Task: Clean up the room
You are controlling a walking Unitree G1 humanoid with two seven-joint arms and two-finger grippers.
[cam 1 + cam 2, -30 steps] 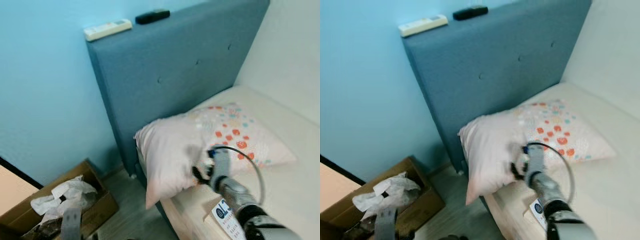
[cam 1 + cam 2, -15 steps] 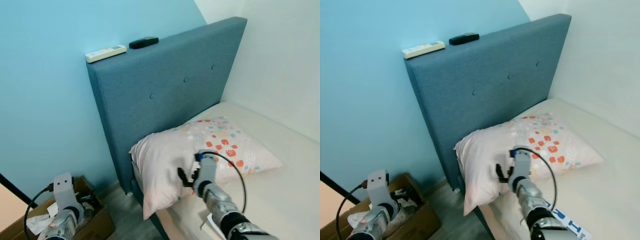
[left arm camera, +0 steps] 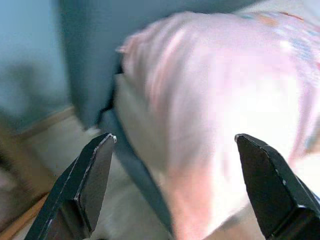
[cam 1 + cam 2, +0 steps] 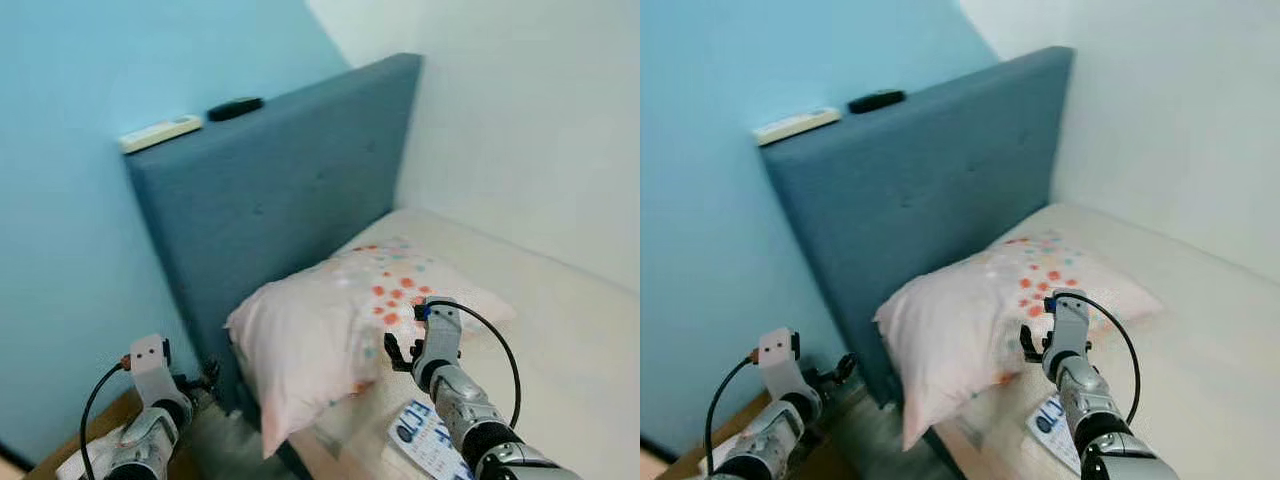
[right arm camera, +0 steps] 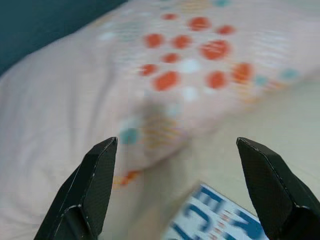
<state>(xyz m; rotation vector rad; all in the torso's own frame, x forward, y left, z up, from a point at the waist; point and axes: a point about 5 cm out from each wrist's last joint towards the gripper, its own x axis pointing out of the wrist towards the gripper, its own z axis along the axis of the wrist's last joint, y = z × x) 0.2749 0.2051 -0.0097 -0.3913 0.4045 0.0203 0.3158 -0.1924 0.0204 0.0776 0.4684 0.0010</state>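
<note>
A pink pillow (image 4: 320,325) with orange and teal dots lies at the head of the bed, its near end hanging over the mattress edge. My right gripper (image 4: 400,352) is open just in front of the pillow's dotted end, above the mattress; in its wrist view the pillow (image 5: 165,85) lies between and beyond the spread fingers (image 5: 90,190). A blue and white book (image 4: 425,445) lies on the mattress under that arm. My left gripper (image 4: 205,378) is open, low beside the bed, pointing at the pillow's hanging end (image 3: 220,100).
The blue padded headboard (image 4: 280,180) stands behind the pillow, with a white remote (image 4: 160,132) and a black remote (image 4: 236,107) on top. A cream mattress (image 4: 570,320) runs right along a white wall. A cardboard box corner (image 4: 60,465) is at bottom left.
The view has swung right and up, so the box has slid almost out of frame. My left arm has come up into view. The right gripper stays by the pillow.
</note>
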